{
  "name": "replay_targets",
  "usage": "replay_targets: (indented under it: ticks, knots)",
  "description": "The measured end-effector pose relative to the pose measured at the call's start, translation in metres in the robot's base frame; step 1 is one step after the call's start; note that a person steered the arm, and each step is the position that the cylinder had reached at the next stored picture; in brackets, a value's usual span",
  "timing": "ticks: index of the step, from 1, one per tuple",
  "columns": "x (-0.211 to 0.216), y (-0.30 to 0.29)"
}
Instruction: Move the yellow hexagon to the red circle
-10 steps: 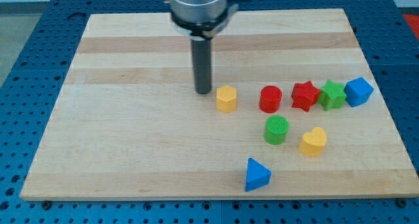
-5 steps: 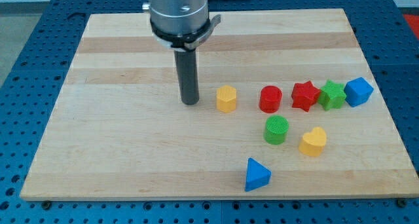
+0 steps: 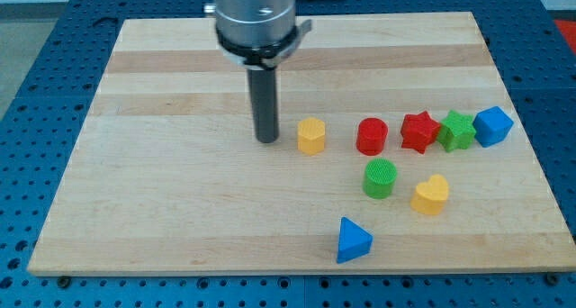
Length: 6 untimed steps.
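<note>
The yellow hexagon (image 3: pixel 311 136) sits on the wooden board, a short gap to the left of the red circle (image 3: pixel 371 136). My tip (image 3: pixel 267 140) rests on the board just left of the yellow hexagon, close to it but apart. The rod rises straight up to the grey arm mount at the view's top. The hexagon, my tip and the red circle lie on roughly one horizontal line.
Right of the red circle stand a red star (image 3: pixel 419 131), a green star (image 3: pixel 456 131) and a blue cube (image 3: pixel 492 125) in a row. Below are a green circle (image 3: pixel 380 177), a yellow heart (image 3: pixel 430 194) and a blue triangle (image 3: pixel 353 240).
My tip moved left away from the yellow hexagon, then came back slightly to the right toward it. No block has moved.
</note>
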<state>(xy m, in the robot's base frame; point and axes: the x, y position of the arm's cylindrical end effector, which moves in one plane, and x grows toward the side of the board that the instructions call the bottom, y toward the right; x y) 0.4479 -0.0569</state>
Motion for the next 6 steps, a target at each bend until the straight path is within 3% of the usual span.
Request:
replay_targets:
  ticks: [1, 3, 6]
  knots:
    - [0.001, 0.007]
    - [0.001, 0.080]
    - [0.035, 0.052]
